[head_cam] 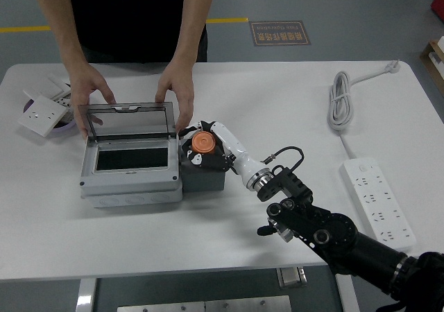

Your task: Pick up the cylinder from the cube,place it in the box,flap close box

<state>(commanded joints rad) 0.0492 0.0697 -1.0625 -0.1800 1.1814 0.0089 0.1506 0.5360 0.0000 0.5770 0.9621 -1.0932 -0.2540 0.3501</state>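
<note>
Nearest the camera, the black right arm reaches in over the white surface (pixel 208 236), and its white robot hand (pixel 208 148) has its fingers curled around the orange cylinder (pixel 202 143), pinching it by the sides. The cylinder sits within that grasp directly above the dark grey cube (pixel 202 173); whether its base touches the cube's top cannot be told. It looks small, rigid and light, likely smooth plastic, so a grip on the round wall low down, fingers opposed by the thumb, should hold it without crushing; the smooth side could slip if the squeeze is loose. Just left of the robot hand stands the grey box (pixel 130 166), touching the cube, its clear flap (pixel 126 120) raised and the dark interior open. Beyond the robot hand, a person's two hands (pixel 175 93) steady the flap's upper edge from the far side. The left arm is not in sight.
</note>
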